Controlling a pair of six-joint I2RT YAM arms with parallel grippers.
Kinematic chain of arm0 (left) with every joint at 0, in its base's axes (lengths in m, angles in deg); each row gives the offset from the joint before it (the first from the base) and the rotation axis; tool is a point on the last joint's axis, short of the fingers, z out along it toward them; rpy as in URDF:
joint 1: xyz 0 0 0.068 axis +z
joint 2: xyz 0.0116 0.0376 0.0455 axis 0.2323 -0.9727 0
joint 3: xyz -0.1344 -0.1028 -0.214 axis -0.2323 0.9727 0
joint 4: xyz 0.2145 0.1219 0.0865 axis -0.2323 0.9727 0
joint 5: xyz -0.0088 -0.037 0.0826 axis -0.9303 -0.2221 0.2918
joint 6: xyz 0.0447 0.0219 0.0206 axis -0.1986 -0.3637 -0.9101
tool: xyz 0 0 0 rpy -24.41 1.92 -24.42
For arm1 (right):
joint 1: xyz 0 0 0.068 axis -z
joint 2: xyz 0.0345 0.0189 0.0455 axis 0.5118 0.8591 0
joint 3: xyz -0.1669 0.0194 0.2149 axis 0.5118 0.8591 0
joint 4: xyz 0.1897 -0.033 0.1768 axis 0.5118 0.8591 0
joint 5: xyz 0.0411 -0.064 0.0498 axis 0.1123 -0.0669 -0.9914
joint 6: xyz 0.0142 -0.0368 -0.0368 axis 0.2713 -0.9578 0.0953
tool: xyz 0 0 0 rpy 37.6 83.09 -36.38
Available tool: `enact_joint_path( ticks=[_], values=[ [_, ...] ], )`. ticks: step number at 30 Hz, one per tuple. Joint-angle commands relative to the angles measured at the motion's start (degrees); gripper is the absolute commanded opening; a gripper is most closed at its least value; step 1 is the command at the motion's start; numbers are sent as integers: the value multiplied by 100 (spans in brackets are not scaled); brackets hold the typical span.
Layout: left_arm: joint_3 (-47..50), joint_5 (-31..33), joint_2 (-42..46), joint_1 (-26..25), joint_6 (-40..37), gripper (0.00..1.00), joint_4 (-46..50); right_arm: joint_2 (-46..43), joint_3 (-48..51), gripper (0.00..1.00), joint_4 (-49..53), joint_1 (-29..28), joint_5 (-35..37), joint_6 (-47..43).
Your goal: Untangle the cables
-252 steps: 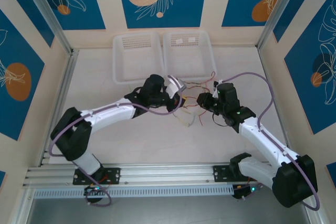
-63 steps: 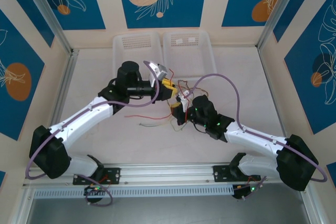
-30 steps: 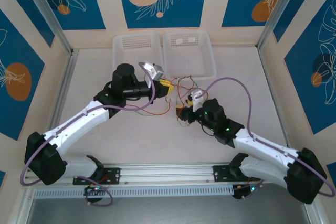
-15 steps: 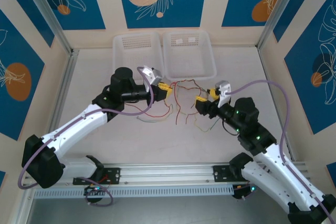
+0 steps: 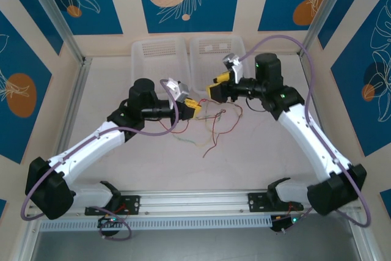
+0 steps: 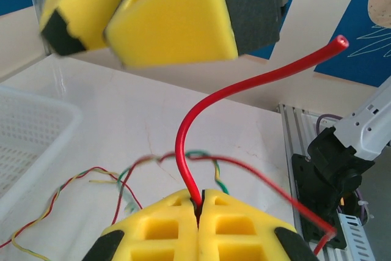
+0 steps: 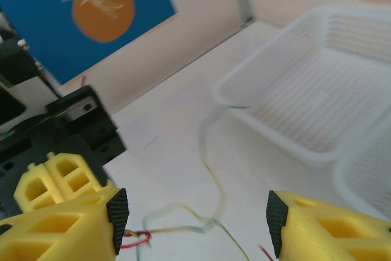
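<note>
My left gripper (image 5: pixel 196 106) is shut on a red cable (image 6: pixel 189 145) that rises from between its closed yellow fingertips (image 6: pixel 198 203) and curls up to the right. The other cables (image 5: pixel 212 128), red, green and yellow, trail loosely on the table below and to the right of it. My right gripper (image 5: pixel 214 87) hangs open just above and beyond the left one, near the baskets, with nothing between its fingers (image 7: pixel 194 215). Under it lie a blurred green-yellow cable (image 7: pixel 212 172) and a small red loop (image 7: pixel 135 237). The right gripper's yellow fingers (image 6: pixel 177 16) show at the top of the left wrist view.
Two white mesh baskets (image 5: pixel 137 65) (image 5: pixel 244 59) stand side by side at the back of the table. Thick purple-grey cables (image 5: pixel 308 71) loop from both arms. An aluminium rail (image 5: pixel 195 203) runs along the near edge.
My right gripper has swung from right of the tangle up and back towards the baskets and opened. The loose cables have shifted on the table. The left gripper stays shut but has moved up.
</note>
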Motion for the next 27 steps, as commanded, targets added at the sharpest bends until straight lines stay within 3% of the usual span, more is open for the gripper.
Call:
enact_joint_path(
  ticks=[1,9,23,27],
  values=[
    [8,-132,173,-28,-201,0,-107,374,-501,64,1139,-126,-1265,-894],
    [76,64,176,-32,-201,0,-151,-1,372,67,519,-565,-1162,-1228],
    [226,397,234,-13,126,0,-397,-866,1870,76,-485,-571,-952,-861],
    [178,336,204,-10,132,0,-377,-637,1732,67,-117,-745,-555,-1026]
  ],
)
